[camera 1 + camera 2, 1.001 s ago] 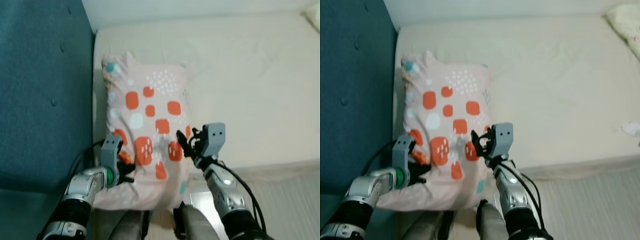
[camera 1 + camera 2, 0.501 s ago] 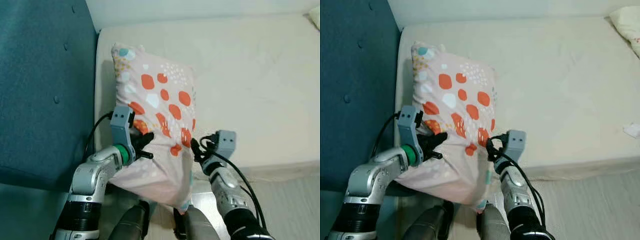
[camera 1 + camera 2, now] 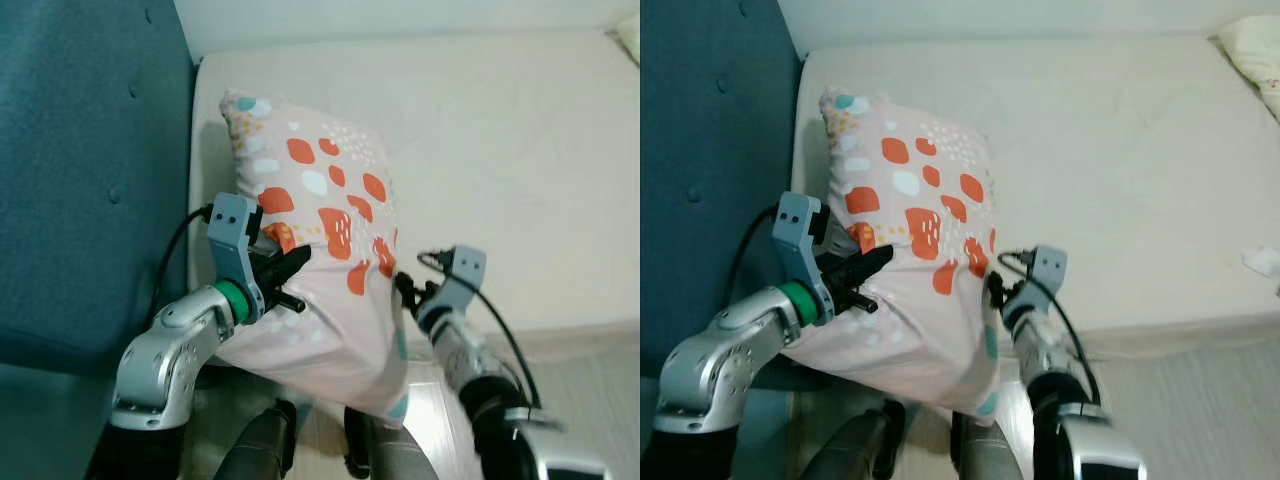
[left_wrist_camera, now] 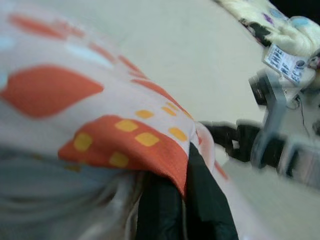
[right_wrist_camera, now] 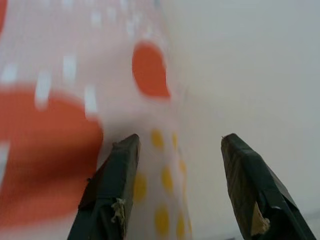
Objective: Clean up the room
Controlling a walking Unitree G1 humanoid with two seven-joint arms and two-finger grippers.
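Left eye view: the pillow (image 3: 325,260) is raised off the near corner of the bed (image 3: 520,150), beside the blue upholstered headboard (image 3: 80,170). Its far end rests on the mattress and its near end sags toward the floor. The left end effector (image 3: 285,280) is clamped on a fold at the pillow's left edge. The right end effector (image 3: 408,292) sits against the right edge.

Right eye view: same layout. A second pale pillow (image 3: 1252,45) lies at the far corner of the bed, and a small white scrap (image 3: 1262,260) lies near its edge.

Left wrist view: black fingers (image 4: 185,200) pinch a bunched orange-and-yellow patch of cloth. The hold is small.

Right wrist view: the two fingers (image 5: 112,190) stand apart, with cloth between them but not gripped.

Risk: the load hangs from one pinch of thin cloth. Smooth cotton-like fabric could slide out under the sagging weight and drop the pillow to the floor.

Materials: soft, floppy filling; pink cover with orange blotches and pale blue spots; matte cream sheet, slightly creased.
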